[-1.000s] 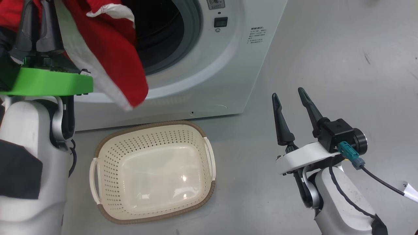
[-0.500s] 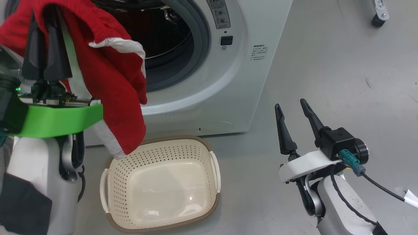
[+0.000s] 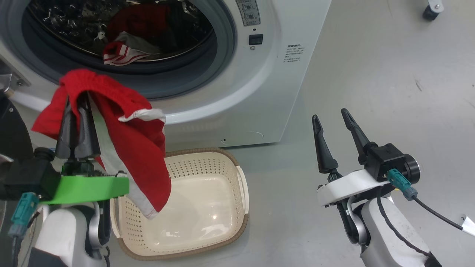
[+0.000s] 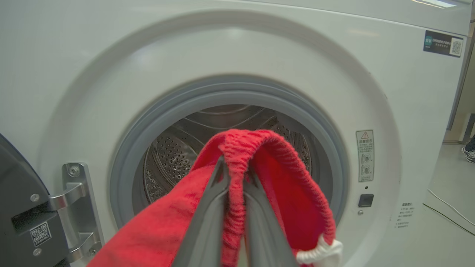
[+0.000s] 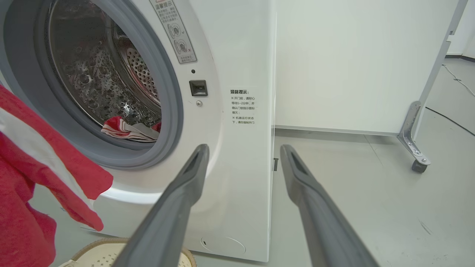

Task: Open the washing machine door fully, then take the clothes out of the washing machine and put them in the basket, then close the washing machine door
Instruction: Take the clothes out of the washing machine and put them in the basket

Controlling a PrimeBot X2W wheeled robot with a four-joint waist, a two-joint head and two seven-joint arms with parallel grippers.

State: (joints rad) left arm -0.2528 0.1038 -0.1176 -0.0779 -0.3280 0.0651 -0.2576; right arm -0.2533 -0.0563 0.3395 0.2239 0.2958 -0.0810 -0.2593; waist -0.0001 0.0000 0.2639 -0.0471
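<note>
My left gripper is shut on a red garment with a white panel. The garment drapes over the fingertips and its hem hangs above the left part of the cream basket. In the left wrist view the left gripper pinches the garment's red elastic band in front of the drum. The washing machine stands open, its black door swung out at the left. More clothes, red with striped trim, lie in the drum and show as clothes in the right wrist view. My right gripper is open and holds nothing, over the floor right of the basket.
The basket sits on the grey floor right below the machine's front. A white panel on a metal leg with a caster stands to the machine's right, with a cable on the floor behind it. A shoe shows at the far right edge.
The head camera has shifted. My left gripper has come down and away from the drum opening with the red garment, which now hangs over the basket's left side. The right arm has not moved.
</note>
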